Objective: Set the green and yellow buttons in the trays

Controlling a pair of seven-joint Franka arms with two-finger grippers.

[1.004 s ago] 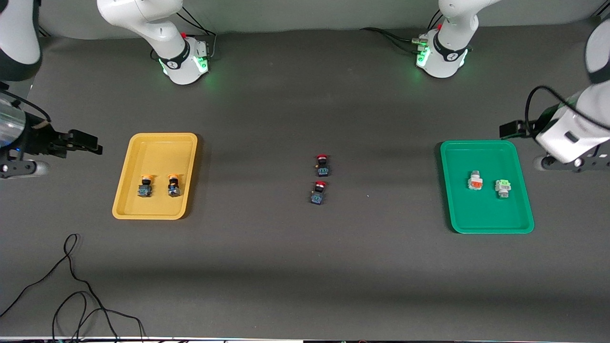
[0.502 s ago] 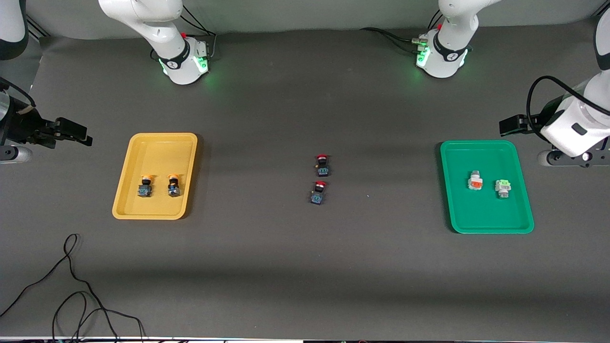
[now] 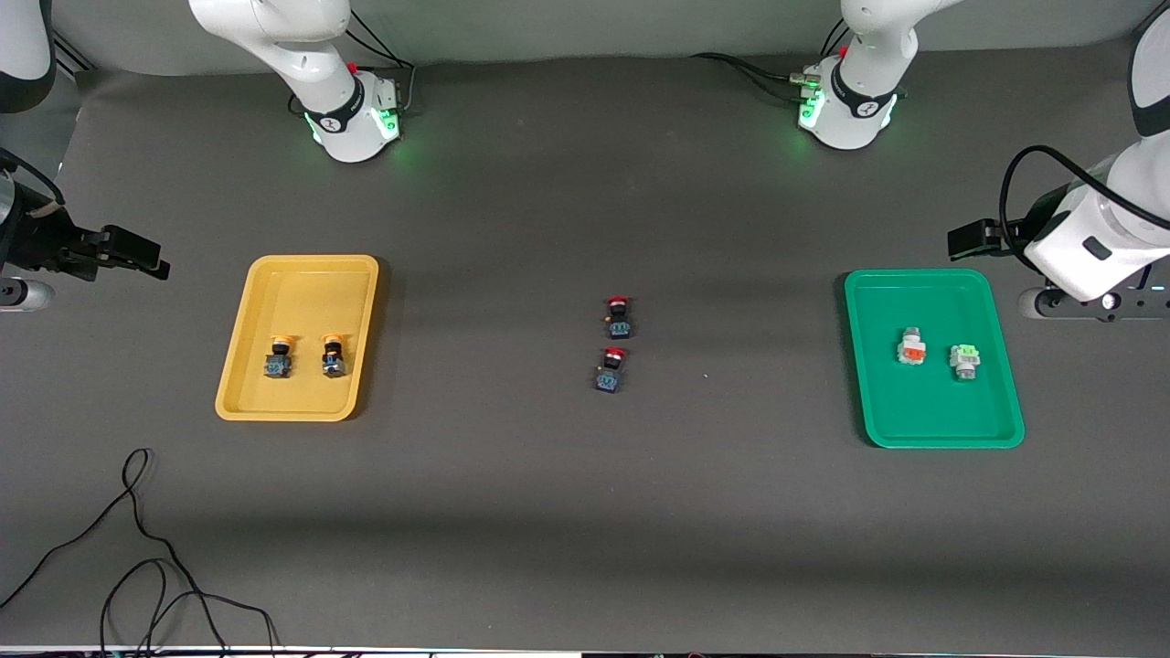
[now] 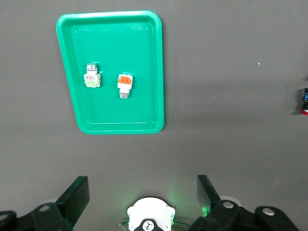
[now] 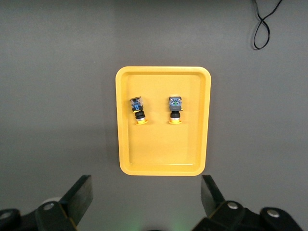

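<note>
**Buttons in both trays, both grippers empty**

You have two yellow-capped buttons lying side by side in the yellow tray, toward the right arm's end of the table. In the right wrist view they show as a pair, apart from each other and from the tray walls.

In the green tray, toward the left arm's end, you have two white-bodied buttons: the orange-capped one and the green-capped one, just beside each other and not touching.

Two red buttons sit on the table between the trays, one nearer the front camera than the other.

Your left gripper is up above the table near the green tray, fingers spread wide with nothing between them. Your right gripper is up near the yellow tray, also spread wide and empty.

A black cable lies on the table near the front camera, at the right arm's end.
</note>
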